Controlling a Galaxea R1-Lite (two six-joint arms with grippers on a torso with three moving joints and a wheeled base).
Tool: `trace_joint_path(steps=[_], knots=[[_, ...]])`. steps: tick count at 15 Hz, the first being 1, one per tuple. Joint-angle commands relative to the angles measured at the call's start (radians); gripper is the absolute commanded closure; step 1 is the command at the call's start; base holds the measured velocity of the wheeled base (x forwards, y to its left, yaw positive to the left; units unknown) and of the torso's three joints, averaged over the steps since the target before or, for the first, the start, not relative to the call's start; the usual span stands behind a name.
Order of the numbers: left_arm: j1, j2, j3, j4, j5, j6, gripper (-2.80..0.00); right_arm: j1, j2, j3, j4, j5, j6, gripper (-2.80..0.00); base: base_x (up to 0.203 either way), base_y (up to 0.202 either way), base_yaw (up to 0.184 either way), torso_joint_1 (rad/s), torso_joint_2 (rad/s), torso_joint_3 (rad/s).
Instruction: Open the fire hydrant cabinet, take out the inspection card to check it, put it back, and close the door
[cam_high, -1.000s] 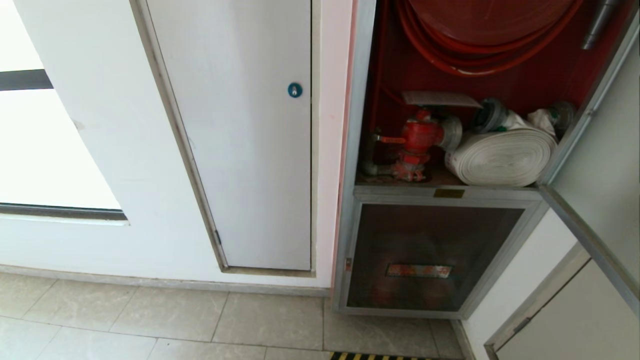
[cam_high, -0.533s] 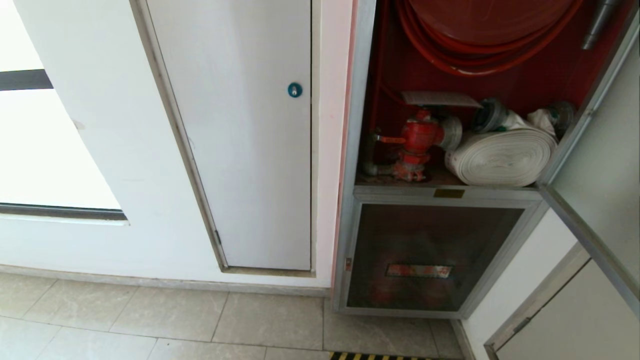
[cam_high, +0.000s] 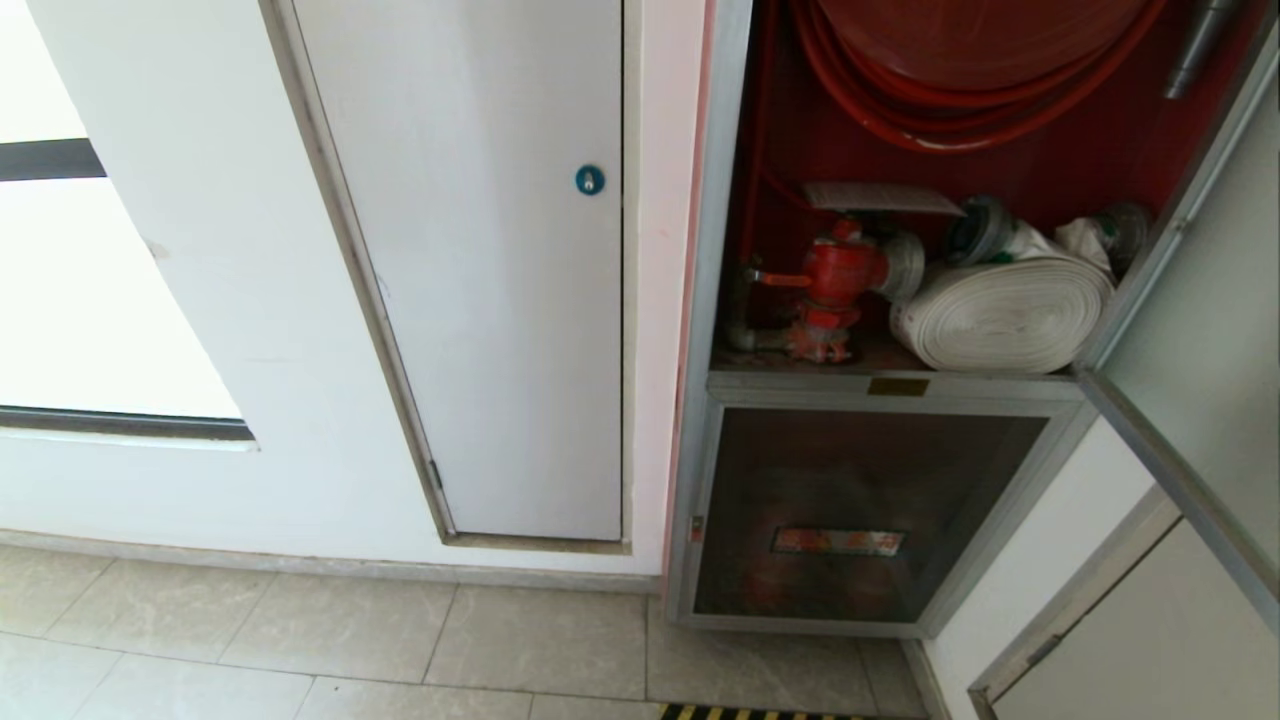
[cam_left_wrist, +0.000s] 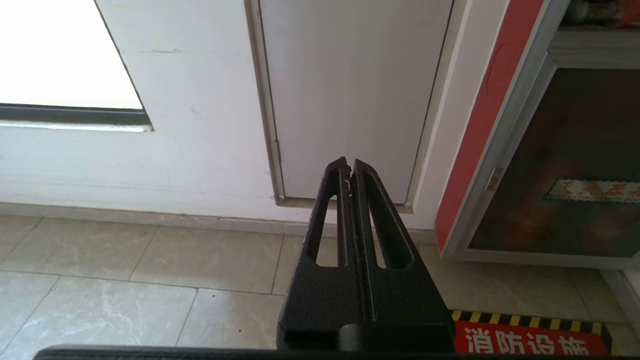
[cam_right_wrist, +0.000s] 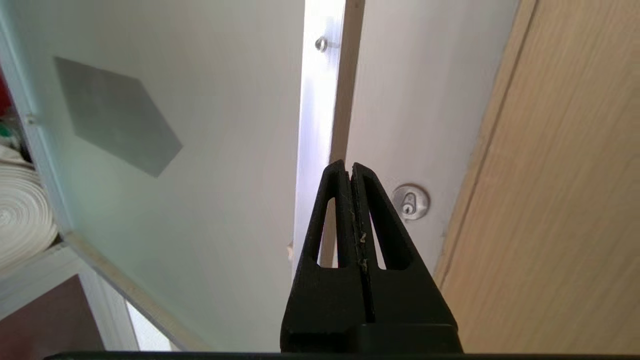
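In the head view you had the cabinet (cam_high: 900, 200) open at the upper right, the card (cam_high: 880, 197) lying flat above the red valve (cam_high: 835, 275), and the door (cam_high: 1200, 330) swung wide along the right edge; neither arm showed

In the left wrist view your left gripper (cam_left_wrist: 350, 170) was clenched and empty, low over the floor

In the right wrist view your right gripper (cam_right_wrist: 348, 172) was clenched and empty, its tip at the door's free edge; a careless push could slip off the frame, strike the glass, or slam it shut
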Motion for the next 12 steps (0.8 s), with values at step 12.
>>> trace_joint_path(steps=[12], knots=[[0.0,0.001,0.02,-0.001,0.0,-0.001,0.0,-0.096,0.175,-0.153,0.062,-0.07,0.101,0.0,0.0,0.0,0.0,0.0,0.0,0.0]])
